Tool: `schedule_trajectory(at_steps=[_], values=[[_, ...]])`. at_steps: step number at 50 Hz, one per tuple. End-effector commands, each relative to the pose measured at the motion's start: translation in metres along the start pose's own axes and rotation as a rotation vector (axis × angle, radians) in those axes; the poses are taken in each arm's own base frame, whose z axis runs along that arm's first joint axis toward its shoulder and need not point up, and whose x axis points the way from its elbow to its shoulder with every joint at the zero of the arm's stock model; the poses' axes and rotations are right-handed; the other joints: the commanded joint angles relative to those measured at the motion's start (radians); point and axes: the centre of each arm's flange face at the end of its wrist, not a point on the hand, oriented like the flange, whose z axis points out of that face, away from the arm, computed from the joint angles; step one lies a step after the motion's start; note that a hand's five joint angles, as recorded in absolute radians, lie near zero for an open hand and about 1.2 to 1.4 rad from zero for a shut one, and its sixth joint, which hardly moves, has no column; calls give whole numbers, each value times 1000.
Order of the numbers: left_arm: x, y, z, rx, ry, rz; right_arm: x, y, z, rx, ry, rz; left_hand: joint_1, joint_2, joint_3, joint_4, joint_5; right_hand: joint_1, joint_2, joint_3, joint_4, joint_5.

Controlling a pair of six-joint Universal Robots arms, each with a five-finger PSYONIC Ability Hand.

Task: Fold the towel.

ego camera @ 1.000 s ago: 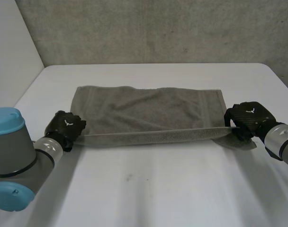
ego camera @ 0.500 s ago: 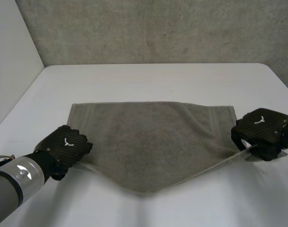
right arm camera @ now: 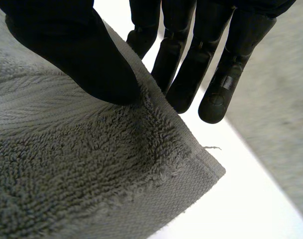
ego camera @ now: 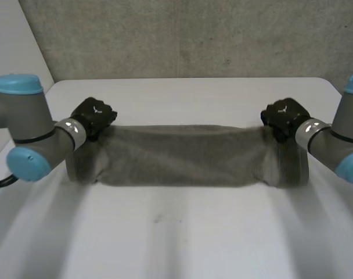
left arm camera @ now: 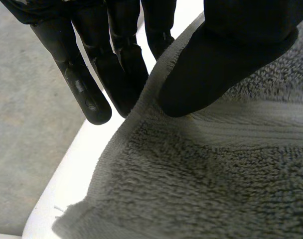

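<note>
Since half a second earlier, both hands had swung from the near side of the white table toward its far edge, carrying the towel's lifted edge along. The grey towel now sat doubled as a long band across the table's middle. The left hand pinched the towel's left end between thumb and fingers, and the right hand pinched its right end, near a corner. The first fold looked nearly laid. The next move called for lowering the held edge squarely onto the far one, then letting go.

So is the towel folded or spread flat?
Folded, apparently: the towel forms a narrow band, left robot hand and right robot hand pinching its corners.
</note>
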Motion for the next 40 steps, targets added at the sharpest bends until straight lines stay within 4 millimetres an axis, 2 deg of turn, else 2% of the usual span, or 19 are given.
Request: schedule_trajectory(at_steps=[1,5,12,13,14,15,21,25,27,28,30,31,32,33,35,36,37,38,40], values=[[-2,14,43,11,-59,-43,11,1,28,102,129,-12,224,178,180,179,195,3,182,181,179,185],[-2,19,56,20,-75,-42,9,5,39,127,134,-20,224,178,180,179,195,3,182,181,179,185],[-2,21,64,44,-87,-62,6,13,50,134,135,-22,224,178,180,179,195,3,182,181,179,185],[0,22,66,43,-86,-71,5,14,52,138,135,-24,-148,-194,-192,-193,-176,-255,-75,-76,-79,-73],[0,22,66,43,-86,-71,5,14,52,138,135,-24,-152,-198,-196,-196,-180,-257,-78,-79,-82,-75],[1,22,67,44,-88,-81,3,15,55,145,134,-28,-939,-985,-983,-984,-968,-1219,-1040,-1040,-1043,-1037],[-3,17,65,48,-101,-129,7,4,56,192,177,-39,-998,-1044,-1042,-1043,-1026,-1219,-1040,-1040,-1043,-1037],[-11,6,58,57,-117,-189,15,-12,46,217,192,-10,-998,-1044,-1042,-1043,-1026,-1219,-1040,-1040,-1043,-1037],[-16,0,52,57,-118,-228,22,-28,31,238,197,46,-998,-1044,-1042,-1043,-1026,-1219,-1040,-1040,-1043,-1037],[-17,-3,44,44,-110,-273,22,-28,31,238,197,46,-998,-1044,-1042,-1043,-1026,-1219,-1040,-1040,-1043,-1037],[-18,-5,35,25,-93,-317,29,-41,11,245,198,84,-998,-1044,-1042,-1043,-1026,-1219,-1040,-1040,-1043,-1037],[-19,-9,25,9,-81,-357,29,-41,11,245,198,84,-998,-1044,-1042,-1043,-1026,-1219,-1040,-1040,-1043,-1037],[-18,-10,13,-9,-71,-392,28,-45,1,236,193,90,-998,-1044,-1042,-1043,-1026,-1219,-1040,-1040,-1043,-1037],[-18,-10,13,-9,-71,-392,28,-45,1,236,193,90,-998,-1044,-1042,-1043,-1026,-1219,-1040,-1040,-1043,-1037],[-13,-8,-10,-54,-50,-448,24,-49,-21,194,167,105,-998,-1044,-1042,-1043,-1026,-1219,-1040,-1040,-1043,-1037],[-13,-8,-10,-55,-50,-448,24,-49,-21,194,167,105,-998,-1044,-1042,-1043,-1026,-1219,-1040,-1040,-1043,-1037],[-12,-9,-21,-59,-47,-462,19,-48,-31,158,147,121,-998,-1044,-1042,-1043,-1026,-1219,-1040,-1040,-1043,-1037],[-12,-9,-22,-59,-47,-462,15,-45,-41,117,125,140,-998,-1044,-1042,-1043,-1026,-1219,-1040,-1040,-1043,-1037],[-6,-8,-40,-60,-52,-482,12,-41,-48,77,109,157,-998,-1044,-1042,-1043,-1026,-1219,-1040,-1040,-1043,-1037]])
